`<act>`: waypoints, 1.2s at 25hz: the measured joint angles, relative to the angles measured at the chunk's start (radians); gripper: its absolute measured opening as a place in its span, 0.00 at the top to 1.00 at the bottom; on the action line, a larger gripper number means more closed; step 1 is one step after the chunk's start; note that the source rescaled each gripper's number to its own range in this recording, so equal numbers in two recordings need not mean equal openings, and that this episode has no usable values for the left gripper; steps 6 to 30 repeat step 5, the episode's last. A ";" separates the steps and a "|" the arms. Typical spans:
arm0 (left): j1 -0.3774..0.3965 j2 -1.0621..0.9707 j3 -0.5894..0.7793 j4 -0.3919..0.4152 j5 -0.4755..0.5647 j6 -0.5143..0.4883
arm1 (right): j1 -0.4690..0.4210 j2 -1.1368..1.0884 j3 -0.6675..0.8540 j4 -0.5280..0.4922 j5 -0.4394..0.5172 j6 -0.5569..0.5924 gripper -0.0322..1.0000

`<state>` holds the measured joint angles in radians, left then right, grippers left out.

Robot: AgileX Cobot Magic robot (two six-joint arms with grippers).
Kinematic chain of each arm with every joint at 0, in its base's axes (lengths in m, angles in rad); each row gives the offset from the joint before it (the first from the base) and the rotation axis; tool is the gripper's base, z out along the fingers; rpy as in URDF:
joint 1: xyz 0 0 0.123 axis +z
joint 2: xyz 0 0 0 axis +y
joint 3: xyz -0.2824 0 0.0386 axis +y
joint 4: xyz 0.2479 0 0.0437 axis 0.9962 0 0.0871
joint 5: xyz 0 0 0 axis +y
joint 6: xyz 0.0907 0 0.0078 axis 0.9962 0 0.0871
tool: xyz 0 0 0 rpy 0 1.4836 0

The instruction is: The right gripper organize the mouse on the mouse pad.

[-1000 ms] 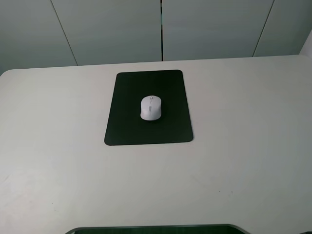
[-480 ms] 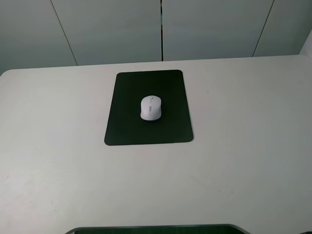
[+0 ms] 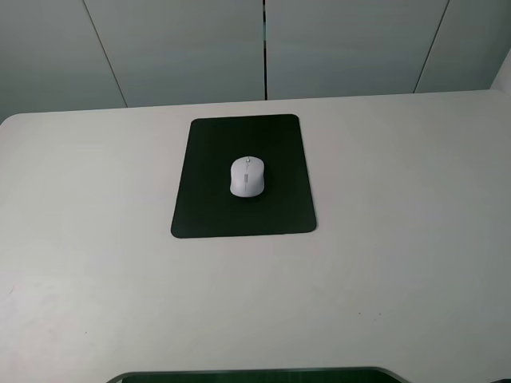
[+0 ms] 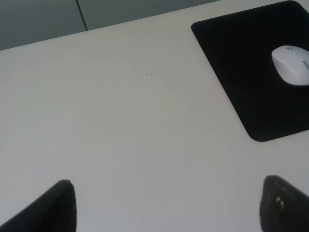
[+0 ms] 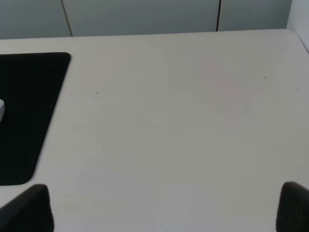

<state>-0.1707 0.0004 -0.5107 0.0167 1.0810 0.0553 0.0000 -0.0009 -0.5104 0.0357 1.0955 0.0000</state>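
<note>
One mouse [image 3: 247, 176] is lying on one mouse pad [image 3: 209, 203], near the pad's middle, its scroll wheel end pointing toward the far wall. The pad is lying flat on the pale counter [image 3: 399, 239], a little left of centre in the high view. Nothing is touching the mouse.

Two grippers are showing, each only in its own wrist view. The left gripper [image 4: 169, 205] is hanging over bare counter, its two dark fingers [image 4: 55, 208] spread wide apart and gripping nothing; the pad and mouse are sitting well beyond it. The right gripper [image 5: 164, 208] is likewise hanging over bare counter, its two fingers [image 5: 294, 205] spread wide, though only their tips are showing. From there, two corners of the pad and what is probably a sliver of the mouse are appearing at the frame's edge.
</note>
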 joint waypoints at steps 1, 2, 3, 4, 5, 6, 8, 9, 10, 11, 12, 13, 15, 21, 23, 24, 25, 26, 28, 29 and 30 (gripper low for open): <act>0.000 0.000 0.000 0.000 0.000 0.000 | 0.000 0.000 0.000 0.000 0.000 0.000 0.00; 0.000 0.000 0.000 0.000 0.000 0.000 | 0.000 0.000 0.000 0.000 0.000 0.000 0.00; 0.000 0.000 0.000 0.000 0.000 0.000 | 0.000 0.000 0.000 0.000 0.000 0.000 0.00; 0.000 0.000 0.000 0.000 0.000 0.000 | 0.000 0.000 0.000 0.000 0.000 0.000 0.00; 0.000 0.000 0.000 0.000 0.000 0.000 | 0.000 0.000 0.000 0.000 0.000 0.000 0.00; 0.000 0.000 0.000 0.000 0.000 0.000 | 0.000 0.000 0.000 0.000 0.000 0.000 0.00; 0.000 0.000 0.000 0.000 0.000 0.000 | 0.000 0.000 0.000 0.000 0.000 0.000 0.00; 0.000 0.000 0.000 0.000 0.000 0.000 | 0.000 0.000 0.000 0.000 0.000 0.000 0.00; 0.000 0.000 0.000 0.000 0.000 0.000 | 0.000 0.000 0.000 0.000 0.000 0.000 0.00; 0.000 0.000 0.000 0.000 0.000 0.000 | 0.000 0.000 0.000 0.000 0.000 0.000 0.00; 0.000 0.000 0.000 0.000 0.000 0.000 | 0.000 0.000 0.000 0.000 0.000 0.000 0.00; 0.000 0.000 0.000 0.000 0.000 0.000 | 0.000 0.000 0.000 0.000 0.000 0.000 0.00; 0.000 0.000 0.000 0.000 0.000 0.000 | 0.000 0.000 0.000 0.000 0.000 0.000 0.00; 0.000 0.000 0.000 0.000 0.000 0.000 | 0.000 0.000 0.000 0.000 0.000 0.000 0.00; 0.000 0.000 0.000 0.000 0.000 0.000 | 0.000 0.000 0.000 0.000 0.000 0.000 0.00; 0.000 0.000 0.000 0.000 0.000 0.000 | 0.000 0.000 0.000 0.000 0.000 0.000 0.00; 0.000 0.000 0.000 0.000 0.000 0.000 | 0.000 0.000 0.000 0.000 0.000 0.000 0.00; 0.000 0.000 0.000 0.000 0.000 0.000 | 0.000 0.000 0.000 0.000 0.000 0.000 0.00; 0.000 0.000 0.000 0.000 0.000 0.000 | 0.000 0.000 0.000 0.000 0.000 0.000 0.00; 0.000 0.000 0.000 0.000 0.000 0.000 | 0.000 0.000 0.000 0.000 0.000 0.000 0.00; 0.000 0.000 0.000 0.000 0.000 0.000 | 0.000 0.000 0.000 0.000 0.000 0.000 0.00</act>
